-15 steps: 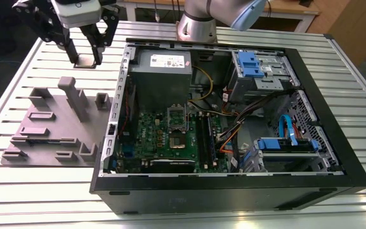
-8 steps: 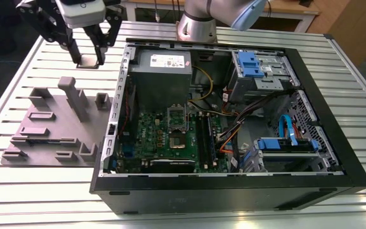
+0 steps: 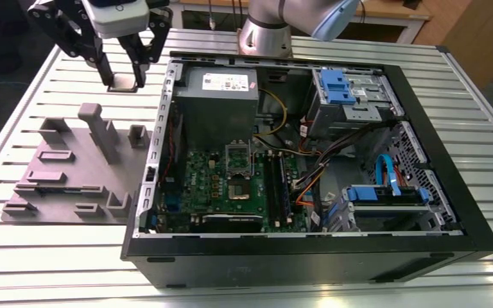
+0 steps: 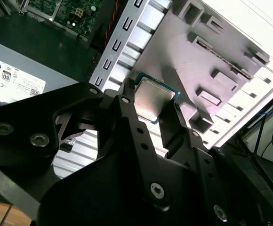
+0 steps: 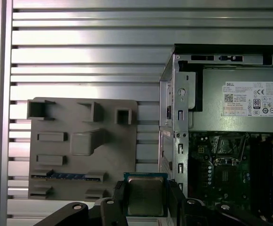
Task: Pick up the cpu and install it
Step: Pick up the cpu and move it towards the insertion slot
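**Item 1: cpu.** It is being gripped by opposite edges between the two black fingers of the gripper. Its silvery top is facing both wrist cameras. The jaws are standing narrow, closed on the chip.

**Location.** The chip is hanging over the slatted table. In the first wrist view it is showing in front of the strip of table between the grey fixture plate and the outer wall of the computer case. In the exterior view it is appearing as a small grey square at the fingertips, off the case toward the exterior view's left.

**View notes.**
- The exterior view is taking in the whole open case, with the arm standing behind it.
- The second wrist view is showing the chip's thin rim and the finger linkage close up.

**Item 2: computer case.** It is lying on its side with the panel off and is holding:
- a grey power supply with a white label
- a green motherboard with a silver-framed socket
- two drive cages with blue parts
- loose cables

**Item 3: fixture plate.** It is carrying raised blocks and slots. In the first wrist view a slim dark-blue strip is lying in one slot.
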Tool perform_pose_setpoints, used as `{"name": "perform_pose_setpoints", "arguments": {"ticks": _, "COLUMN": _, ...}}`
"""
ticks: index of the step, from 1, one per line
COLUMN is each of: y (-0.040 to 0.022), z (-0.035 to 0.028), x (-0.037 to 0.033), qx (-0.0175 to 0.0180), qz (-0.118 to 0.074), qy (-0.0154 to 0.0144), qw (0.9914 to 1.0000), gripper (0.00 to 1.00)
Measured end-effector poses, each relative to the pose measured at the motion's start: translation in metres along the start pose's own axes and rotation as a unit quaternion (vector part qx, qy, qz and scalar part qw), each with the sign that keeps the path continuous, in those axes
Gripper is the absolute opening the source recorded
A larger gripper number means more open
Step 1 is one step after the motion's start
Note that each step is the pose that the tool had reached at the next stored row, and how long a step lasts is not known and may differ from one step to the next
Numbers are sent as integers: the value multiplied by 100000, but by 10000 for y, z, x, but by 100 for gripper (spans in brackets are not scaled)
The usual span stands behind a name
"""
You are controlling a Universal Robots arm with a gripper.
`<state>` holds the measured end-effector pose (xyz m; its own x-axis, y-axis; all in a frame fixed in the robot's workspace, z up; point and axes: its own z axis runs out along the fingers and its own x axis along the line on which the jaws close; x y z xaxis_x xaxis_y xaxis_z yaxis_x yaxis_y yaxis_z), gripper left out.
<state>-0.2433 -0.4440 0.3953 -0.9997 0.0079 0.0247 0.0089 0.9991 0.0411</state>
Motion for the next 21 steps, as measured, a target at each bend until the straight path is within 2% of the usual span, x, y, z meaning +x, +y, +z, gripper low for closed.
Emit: {"name": "perform_pose_setpoints", "arguments": {"ticks": 21, "y": 1, "z": -4, "x": -140, "qx": 2, "qz": -1, "qy": 1, "qw": 100000, "gripper": 45}}
